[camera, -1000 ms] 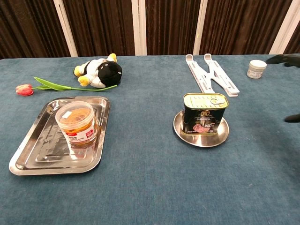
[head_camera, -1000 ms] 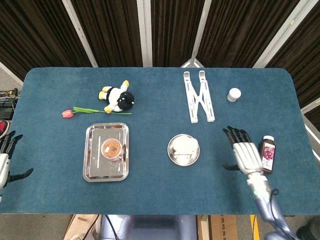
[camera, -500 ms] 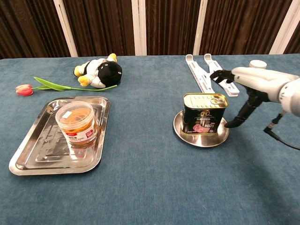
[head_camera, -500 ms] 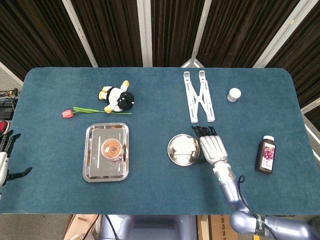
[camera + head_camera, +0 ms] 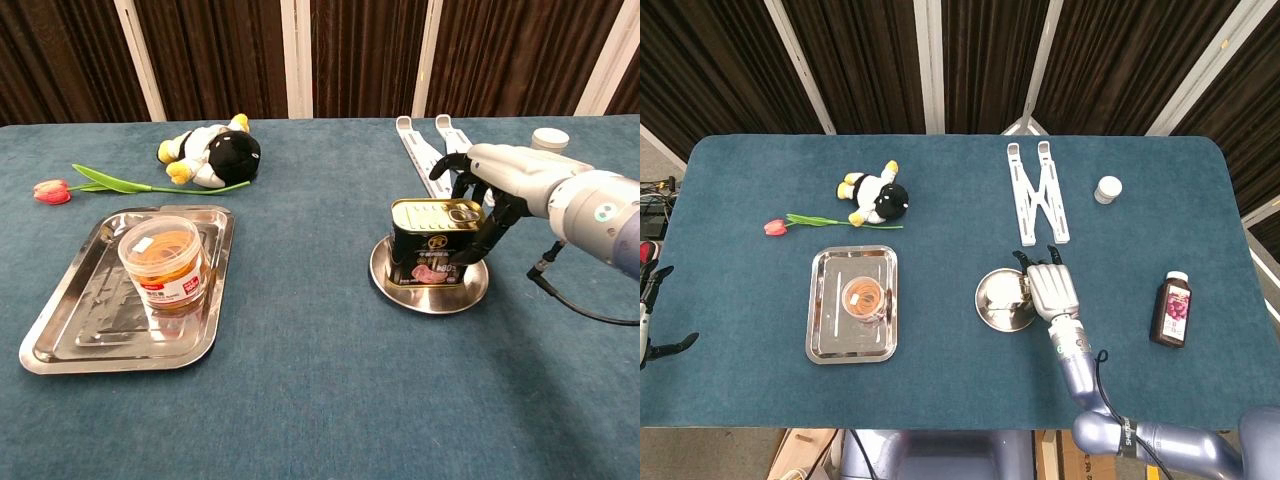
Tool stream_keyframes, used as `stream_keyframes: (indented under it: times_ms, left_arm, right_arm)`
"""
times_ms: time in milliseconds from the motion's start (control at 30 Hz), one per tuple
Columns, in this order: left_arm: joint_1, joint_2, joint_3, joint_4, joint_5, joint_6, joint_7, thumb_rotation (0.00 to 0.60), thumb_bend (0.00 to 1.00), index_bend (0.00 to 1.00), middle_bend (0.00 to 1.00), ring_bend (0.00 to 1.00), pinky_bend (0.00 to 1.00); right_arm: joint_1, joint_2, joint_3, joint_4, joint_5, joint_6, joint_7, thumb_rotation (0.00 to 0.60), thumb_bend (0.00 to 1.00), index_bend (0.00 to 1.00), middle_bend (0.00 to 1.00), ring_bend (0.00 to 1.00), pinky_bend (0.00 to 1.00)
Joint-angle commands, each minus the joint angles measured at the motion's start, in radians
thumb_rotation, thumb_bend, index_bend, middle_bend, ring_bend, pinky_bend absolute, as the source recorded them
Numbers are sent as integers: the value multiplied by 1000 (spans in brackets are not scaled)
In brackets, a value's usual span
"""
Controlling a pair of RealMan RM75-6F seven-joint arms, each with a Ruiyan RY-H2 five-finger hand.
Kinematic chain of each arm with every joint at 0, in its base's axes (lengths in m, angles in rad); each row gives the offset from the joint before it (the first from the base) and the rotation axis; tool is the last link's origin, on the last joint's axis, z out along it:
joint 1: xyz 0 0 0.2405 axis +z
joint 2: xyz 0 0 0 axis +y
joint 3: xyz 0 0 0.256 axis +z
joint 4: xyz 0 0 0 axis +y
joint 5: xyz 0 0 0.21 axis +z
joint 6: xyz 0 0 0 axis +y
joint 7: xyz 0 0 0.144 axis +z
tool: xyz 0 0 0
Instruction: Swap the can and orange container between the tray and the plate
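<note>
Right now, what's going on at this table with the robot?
The robot's right hand has reached the can that stands on the round plate. Its fingers are wrapped around the can's right side, but the can is not yet lifted. The orange container sits untouched in the steel tray. The left hand waits at the table's left edge, holding nothing. So the swap has only begun.
</note>
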Motion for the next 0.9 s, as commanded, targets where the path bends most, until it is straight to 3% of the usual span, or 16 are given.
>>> stream_keyframes:
  times_ms: [33, 233, 567, 767, 900]
  left_arm:
    - [-1, 1, -1, -3, -4, -3, 2, 600, 178, 128, 0, 0, 95]
    - [-3, 2, -4, -4, -15, -11, 4, 600, 178, 129, 0, 0, 97]
    - [1, 7, -5, -9, -19, -8, 3, 600, 178, 143, 0, 0, 97]
    - [4, 12, -7, -10, -23, -7, -5, 600, 178, 143, 0, 0, 97]
    - [4, 16, -11, -7, -36, -14, -13, 600, 178, 143, 0, 0, 98]
  right_arm:
    - [9, -15, -1, 15, 2, 3, 3, 600, 163, 207, 417, 401, 11]
    - [28, -36, 3, 50, 3, -24, 37, 600, 224, 285, 465, 457, 12]
    - [38, -67, -2, 83, -57, -18, 99, 600, 352, 599, 580, 581, 86]
    - [51, -74, 9, 75, -89, -9, 112, 600, 354, 623, 584, 585, 87]
    - [90, -79, 49, 49, -90, -15, 93, 600, 355, 623, 584, 586, 87]
